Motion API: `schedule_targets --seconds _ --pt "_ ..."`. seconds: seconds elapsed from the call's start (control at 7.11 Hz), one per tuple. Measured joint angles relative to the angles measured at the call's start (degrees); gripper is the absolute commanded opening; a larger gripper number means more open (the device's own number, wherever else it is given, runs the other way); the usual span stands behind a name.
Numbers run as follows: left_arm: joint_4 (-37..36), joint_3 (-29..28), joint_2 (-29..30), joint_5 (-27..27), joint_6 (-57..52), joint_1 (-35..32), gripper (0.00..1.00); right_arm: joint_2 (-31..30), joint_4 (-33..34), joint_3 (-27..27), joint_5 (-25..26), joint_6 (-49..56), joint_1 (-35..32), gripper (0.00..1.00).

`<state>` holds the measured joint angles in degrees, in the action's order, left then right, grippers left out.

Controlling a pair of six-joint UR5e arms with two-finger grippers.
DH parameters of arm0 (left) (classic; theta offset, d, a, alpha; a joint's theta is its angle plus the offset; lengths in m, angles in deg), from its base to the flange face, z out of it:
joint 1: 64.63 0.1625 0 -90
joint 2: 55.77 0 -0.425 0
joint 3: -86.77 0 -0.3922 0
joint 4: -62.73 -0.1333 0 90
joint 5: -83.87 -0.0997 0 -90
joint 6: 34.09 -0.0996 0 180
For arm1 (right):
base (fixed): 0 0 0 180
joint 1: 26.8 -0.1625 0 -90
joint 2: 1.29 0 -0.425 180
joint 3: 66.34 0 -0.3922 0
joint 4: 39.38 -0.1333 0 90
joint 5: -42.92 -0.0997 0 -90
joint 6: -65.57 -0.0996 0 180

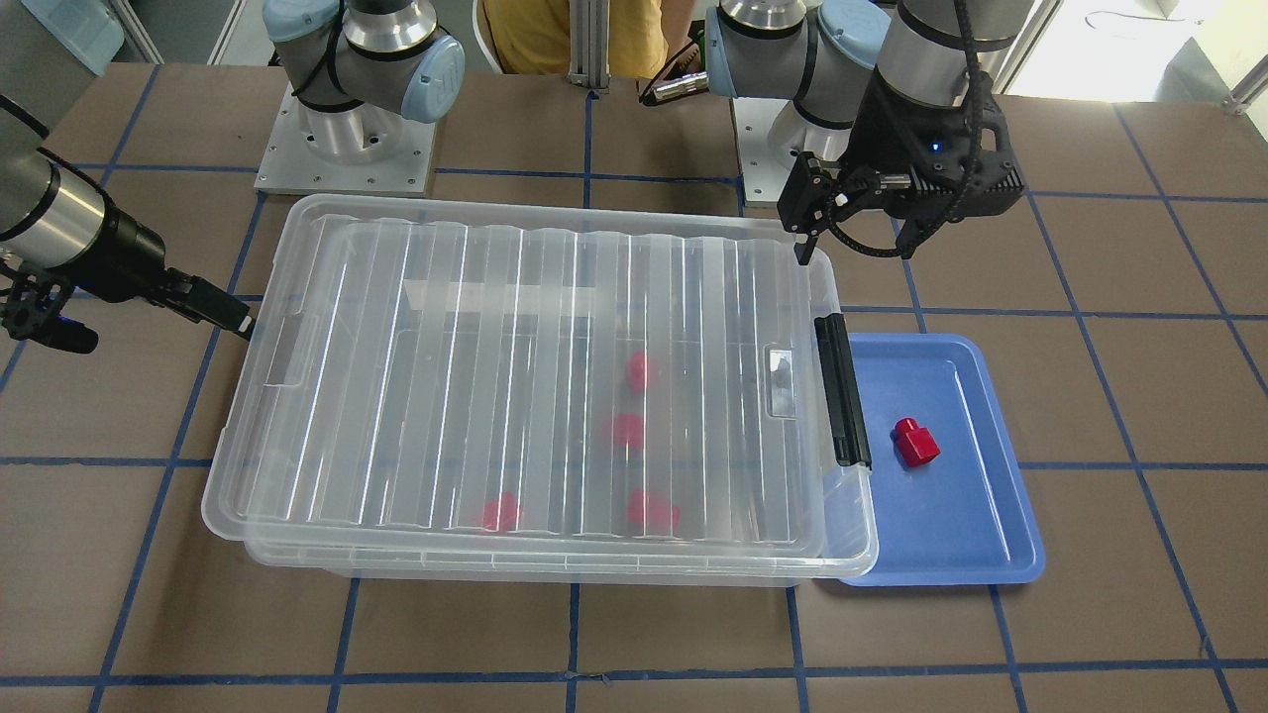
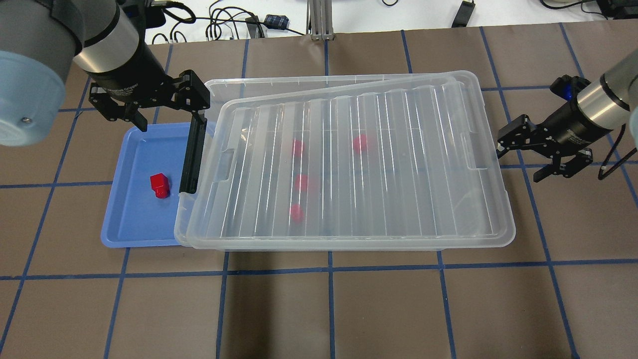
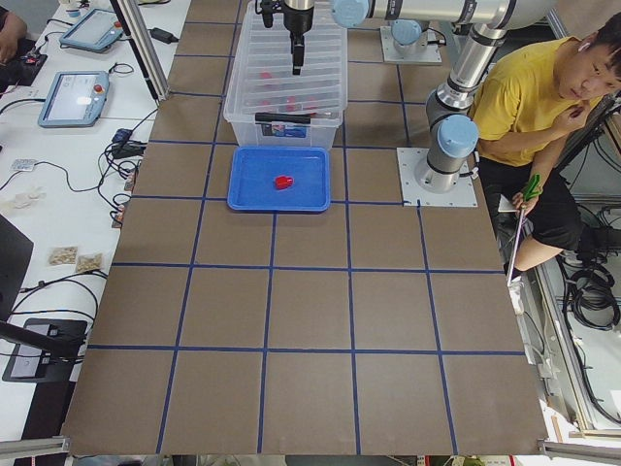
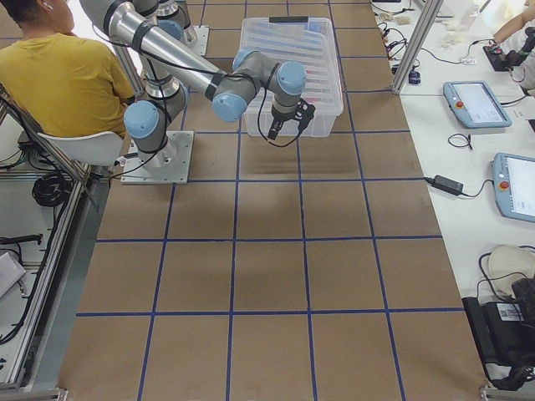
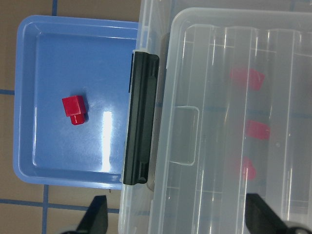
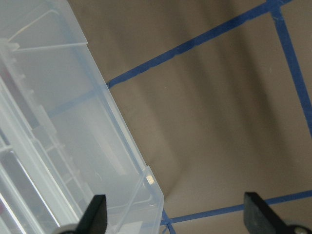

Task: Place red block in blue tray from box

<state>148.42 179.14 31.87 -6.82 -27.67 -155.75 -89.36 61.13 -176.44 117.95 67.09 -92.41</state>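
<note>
One red block (image 1: 916,443) lies in the blue tray (image 1: 976,540), also shown in the overhead view (image 2: 160,185) and the left wrist view (image 5: 74,109). The tray (image 2: 127,219) sits against the box's latch end. The clear box (image 2: 349,81) has its ribbed lid (image 2: 398,199) lying on it, slightly skewed, black latch (image 2: 192,157) toward the tray. Several red blocks (image 2: 301,182) show blurred through the lid. My left gripper (image 2: 169,119) is open and empty, above the latch and the tray's far edge. My right gripper (image 2: 521,159) is open and empty, beside the box's other short end.
The arm bases (image 1: 347,139) stand behind the box. A person in a yellow shirt (image 3: 529,107) sits by the robot. Tablets and cables (image 3: 73,97) lie on a side table. Brown table with blue grid lines (image 2: 329,309) stretches in front of the box.
</note>
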Motion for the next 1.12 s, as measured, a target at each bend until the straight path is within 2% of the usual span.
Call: schedule_targets --seconds 0.42,0.7,0.84,1.12 --pt "0.06 0.00 -0.01 -0.05 -0.01 -0.09 1.00 0.20 0.47 0.26 -0.84 -1.83 -1.08 1.00" --pt "0.09 0.00 -0.01 -0.08 -0.01 -0.10 1.00 0.40 3.11 1.86 -0.16 -1.01 -1.24 1.00" --pt "0.09 0.03 -0.02 -0.09 -0.01 -0.10 1.00 0.44 2.92 4.46 0.63 0.10 -1.29 1.00" --pt "0.09 0.05 -0.02 -0.06 -0.01 -0.11 1.00 0.26 -2.05 12.48 2.23 2.08 -2.67 1.00"
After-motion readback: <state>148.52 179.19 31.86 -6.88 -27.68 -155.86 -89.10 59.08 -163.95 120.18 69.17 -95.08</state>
